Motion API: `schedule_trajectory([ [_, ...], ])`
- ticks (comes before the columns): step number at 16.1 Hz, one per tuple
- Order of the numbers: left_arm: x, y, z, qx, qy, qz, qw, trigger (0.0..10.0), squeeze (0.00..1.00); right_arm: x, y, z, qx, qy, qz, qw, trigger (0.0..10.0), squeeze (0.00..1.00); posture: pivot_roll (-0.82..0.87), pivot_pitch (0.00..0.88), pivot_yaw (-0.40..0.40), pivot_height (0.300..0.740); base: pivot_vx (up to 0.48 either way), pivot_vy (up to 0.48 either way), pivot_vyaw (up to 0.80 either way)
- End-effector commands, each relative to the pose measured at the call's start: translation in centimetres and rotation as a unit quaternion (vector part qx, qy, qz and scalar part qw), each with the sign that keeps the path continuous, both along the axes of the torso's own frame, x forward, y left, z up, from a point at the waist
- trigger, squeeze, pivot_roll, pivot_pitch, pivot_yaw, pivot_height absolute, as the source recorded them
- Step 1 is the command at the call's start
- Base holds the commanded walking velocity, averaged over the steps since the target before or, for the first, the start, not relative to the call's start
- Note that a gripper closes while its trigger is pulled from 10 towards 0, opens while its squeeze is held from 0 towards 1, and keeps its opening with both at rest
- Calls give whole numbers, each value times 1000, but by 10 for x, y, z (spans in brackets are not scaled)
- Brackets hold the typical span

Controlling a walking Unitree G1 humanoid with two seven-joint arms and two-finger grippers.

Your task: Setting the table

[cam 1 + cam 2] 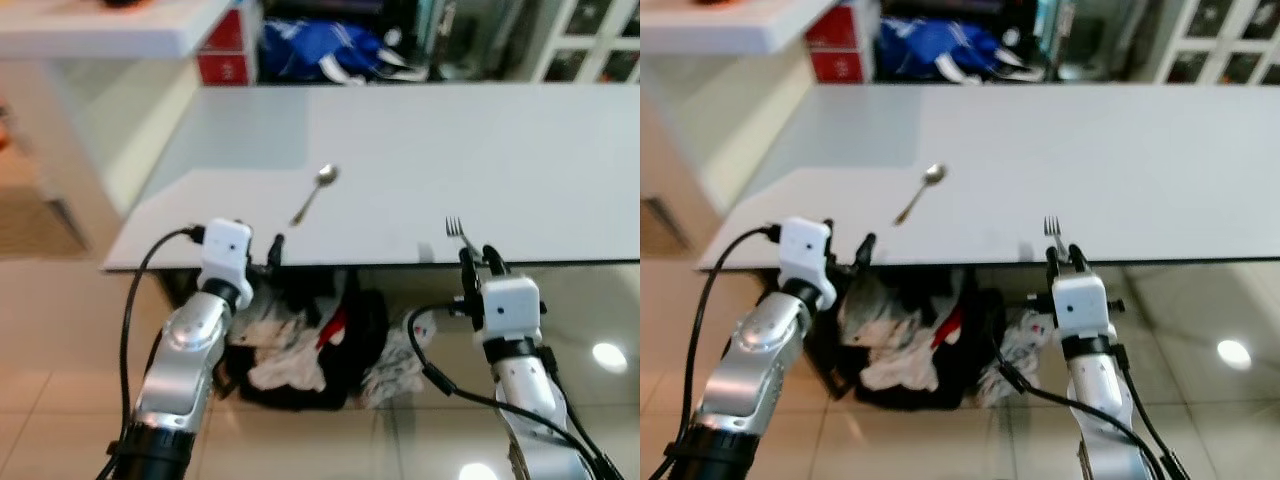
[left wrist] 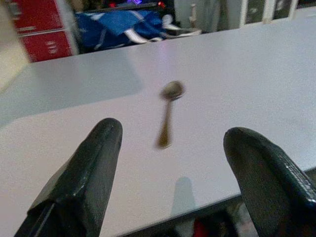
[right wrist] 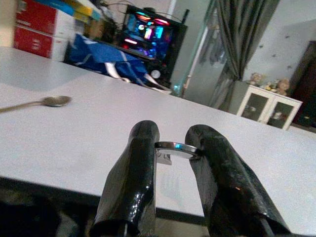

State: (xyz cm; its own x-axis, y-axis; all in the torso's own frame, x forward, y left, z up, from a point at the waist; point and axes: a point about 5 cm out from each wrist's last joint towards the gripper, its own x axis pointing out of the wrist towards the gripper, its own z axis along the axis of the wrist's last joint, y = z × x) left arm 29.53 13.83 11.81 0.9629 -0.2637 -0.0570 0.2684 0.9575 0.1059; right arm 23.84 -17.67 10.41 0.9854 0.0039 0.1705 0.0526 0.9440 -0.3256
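A metal spoon (image 1: 318, 190) lies on the white table (image 1: 420, 140), bowl pointing away, a little in from the near edge. My left gripper (image 1: 272, 250) hangs open with its fingertips just over that edge; in the left wrist view its fingers (image 2: 94, 163) stand wide apart with the spoon (image 2: 168, 111) ahead between them. My right gripper (image 1: 479, 258) is shut on a fork (image 1: 458, 232) at the near edge, tines pointing over the table. The right wrist view shows the fork handle (image 3: 177, 148) pinched between the two fingers.
A pile of clothes and a dark bag (image 1: 300, 350) sit on the tiled floor under the table. A white counter (image 1: 100, 30) stands at the far left. Red boxes (image 1: 225, 50) and a blue bag (image 1: 320, 50) lie beyond the far edge.
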Motion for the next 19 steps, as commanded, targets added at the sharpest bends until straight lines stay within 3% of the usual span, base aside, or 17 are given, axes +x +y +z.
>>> schedule_trajectory([
  [1, 1, -5, 5, 2, -8, -11, 1000, 10000, 0, 1, -6, 1, -5, -4, -12, 1000, 0, 0, 3, 0, 21, 740, 454, 0, 0],
  [8, 0, -3, 4, 1, -11, -12, 1000, 10000, 0, 2, -4, 0, -5, -4, -13, 1000, 0, 0, 5, 0, 23, 740, 445, 0, 0],
  [11, -2, -7, 5, -7, -13, -22, 1000, 10000, 0, 2, -4, -1, 5, -1, -14, 1000, 0, 0, 4, 0, 21, 740, 0, 160, 0],
  [17, -2, -9, 7, -1, -17, -27, 999, 10000, 0, 1, -7, -2, 17, 1, -15, 1000, 0, 0, 6, 0, 20, 740, 0, 480, -800],
  [19, -2, -8, 7, 3, -17, -25, 1000, 10000, 0, 2, -6, -2, 12, 2, -16, 1000, 0, 0, 9, 0, 22, 740, 0, 0, -800],
])
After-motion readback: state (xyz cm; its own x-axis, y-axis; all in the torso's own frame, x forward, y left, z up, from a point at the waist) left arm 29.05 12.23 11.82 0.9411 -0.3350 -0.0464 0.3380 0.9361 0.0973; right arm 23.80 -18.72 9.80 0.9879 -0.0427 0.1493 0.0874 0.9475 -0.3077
